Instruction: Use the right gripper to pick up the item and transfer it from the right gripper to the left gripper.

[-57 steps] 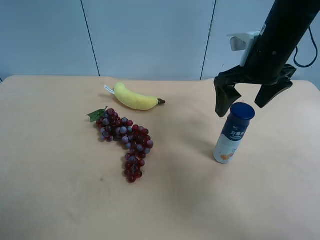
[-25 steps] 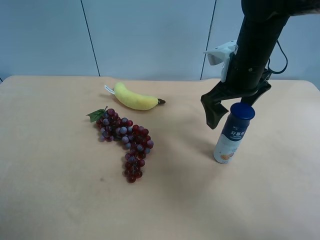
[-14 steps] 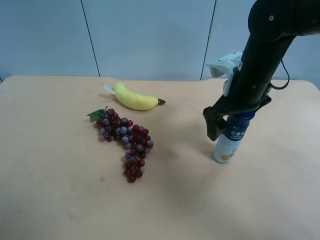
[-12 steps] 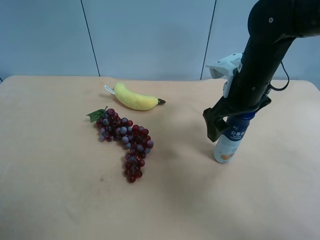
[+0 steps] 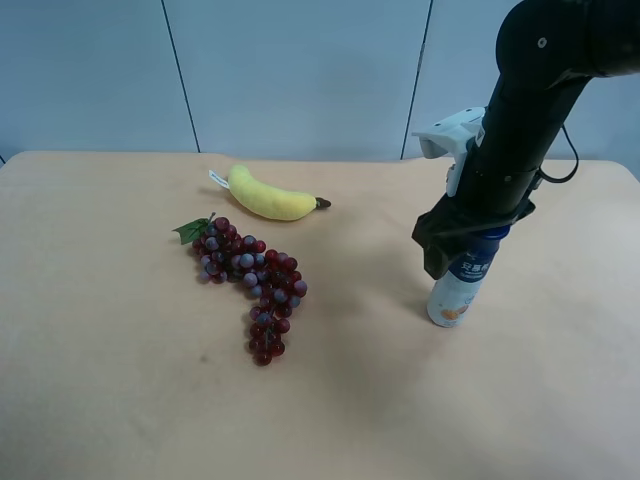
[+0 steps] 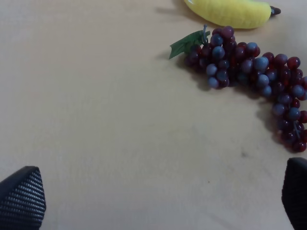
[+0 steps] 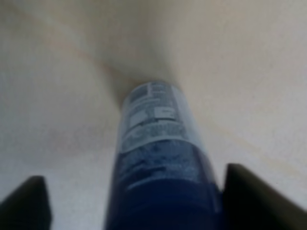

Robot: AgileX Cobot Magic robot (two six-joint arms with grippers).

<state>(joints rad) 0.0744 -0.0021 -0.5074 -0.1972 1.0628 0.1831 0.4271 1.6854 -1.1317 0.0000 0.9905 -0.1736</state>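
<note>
Right pincer straddles the blue top of the item, one jaw close against it, a gap at the other, grip uncertain | item upright on desk, long axis vertical | left pincer spread wide, looking down near the grapes

Bottle stood upright on the worktop at the exterior high view's right, well apart from the other things. Right tool sat over its top, a jaw on either side, one clear of it. Banana lay further back, left of centre, with grapes just in front. Left tool hung over the worktop near the grapes.
</note>
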